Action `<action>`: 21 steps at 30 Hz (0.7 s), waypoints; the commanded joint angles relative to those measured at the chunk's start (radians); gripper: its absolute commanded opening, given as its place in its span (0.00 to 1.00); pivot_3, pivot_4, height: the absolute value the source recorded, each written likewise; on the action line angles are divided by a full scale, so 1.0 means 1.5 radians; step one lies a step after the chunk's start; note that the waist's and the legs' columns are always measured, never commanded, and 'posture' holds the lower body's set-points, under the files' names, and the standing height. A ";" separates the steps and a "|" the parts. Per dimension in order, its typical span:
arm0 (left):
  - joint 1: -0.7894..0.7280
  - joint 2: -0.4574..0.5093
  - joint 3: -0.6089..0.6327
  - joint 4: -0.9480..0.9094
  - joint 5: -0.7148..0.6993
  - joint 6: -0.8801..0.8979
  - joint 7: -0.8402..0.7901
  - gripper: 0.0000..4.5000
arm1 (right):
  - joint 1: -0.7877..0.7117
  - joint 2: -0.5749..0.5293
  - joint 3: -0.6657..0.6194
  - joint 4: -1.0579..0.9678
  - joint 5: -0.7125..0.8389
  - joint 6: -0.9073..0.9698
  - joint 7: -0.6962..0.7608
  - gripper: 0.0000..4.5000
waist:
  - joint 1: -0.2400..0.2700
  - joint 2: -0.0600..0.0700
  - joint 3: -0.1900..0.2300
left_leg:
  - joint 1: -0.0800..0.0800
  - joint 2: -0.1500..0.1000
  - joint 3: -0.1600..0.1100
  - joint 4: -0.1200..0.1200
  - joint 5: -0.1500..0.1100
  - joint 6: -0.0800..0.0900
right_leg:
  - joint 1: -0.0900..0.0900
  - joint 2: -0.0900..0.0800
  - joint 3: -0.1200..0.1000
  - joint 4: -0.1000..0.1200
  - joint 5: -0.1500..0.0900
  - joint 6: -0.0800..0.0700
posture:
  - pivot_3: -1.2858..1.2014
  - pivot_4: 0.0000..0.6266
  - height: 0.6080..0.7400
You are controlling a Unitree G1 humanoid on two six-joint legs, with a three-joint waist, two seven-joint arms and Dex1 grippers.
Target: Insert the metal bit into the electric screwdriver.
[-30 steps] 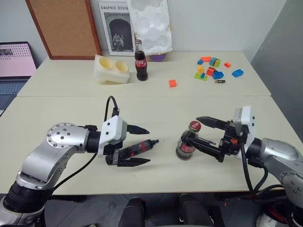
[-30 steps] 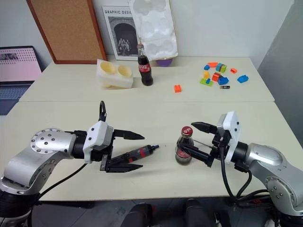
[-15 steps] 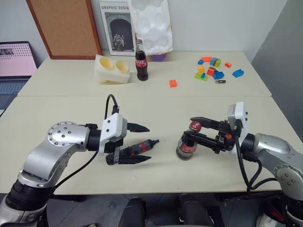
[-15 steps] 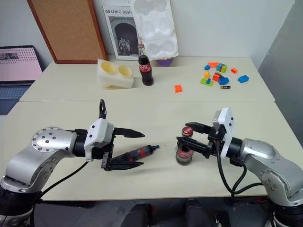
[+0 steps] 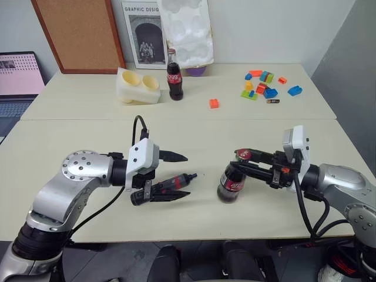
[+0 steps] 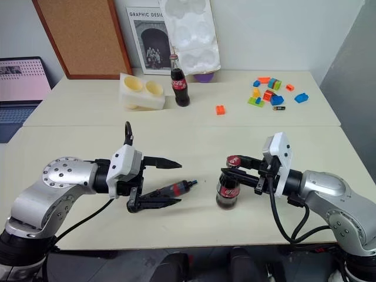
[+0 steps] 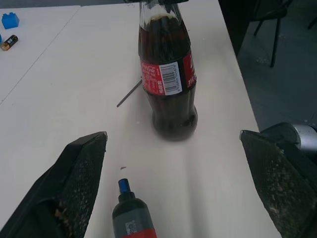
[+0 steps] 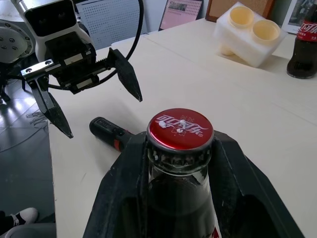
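Two cream worktops (image 5: 194, 217) abut, near and far. On the near one, the left gripper (image 5: 179, 176) hovers with its fingers (image 7: 81, 168) spread wide, one above and one below the electric screwdriver (image 5: 170, 183), which lies on the surface between them with its red band visible and its tip pointing right; the fingers do not touch it. To the right stands a cola bottle (image 5: 231, 183) with a red cap. The right gripper (image 6: 232, 167) reaches in from the right, its fingers (image 8: 124, 188) pinching the bottle's neck just below the cap, one on each side. The metal bit (image 7: 130, 93) lies flat on the worktop just beside the base of this bottle, on the side away from the left gripper, partly hidden by the glass. On the far worktop stand a second cola bottle (image 5: 174, 76), a white moulded holder (image 5: 138, 86) with two round wells, an orange brick (image 5: 214, 103) and, far right, a cluster of coloured bricks (image 5: 262, 85). A cork board (image 5: 79, 32) and a poster (image 5: 144, 35) lean against the wall, and a laptop (image 5: 17, 82) sits far left.
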 commanded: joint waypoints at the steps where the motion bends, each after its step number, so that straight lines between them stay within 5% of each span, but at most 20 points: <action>1: -0.024 -0.016 0.006 -0.010 -0.012 0.005 0.021 1.00 | -0.032 -0.007 -0.022 -0.029 0.023 -0.017 0.008 0.28 | 0.000 0.000 0.000 | 0.000 0.000 0.000 0.000 0.000 0.000 | 0.000 0.000 0.000 0.000 0.000 0.000 | 0.52 0.24 1.00; 13: -0.069 -0.056 0.001 -0.011 -0.022 0.036 0.055 1.00 | -0.051 -0.015 -0.057 -0.013 0.006 -0.036 -0.002 0.28 | 0.000 0.000 0.000 | 0.000 0.000 0.000 0.000 0.000 0.000 | 0.000 0.000 0.000 0.000 0.001 0.002 | 0.52 0.24 1.00; 21: -0.117 -0.091 -0.019 -0.010 -0.035 0.068 0.073 1.00 | -0.050 -0.058 -0.107 0.091 -0.125 -0.124 -0.005 0.28 | 0.001 0.000 0.000 | 0.000 0.000 0.000 0.000 0.000 0.000 | 0.000 0.000 0.000 0.000 0.001 0.002 | 0.52 0.24 1.00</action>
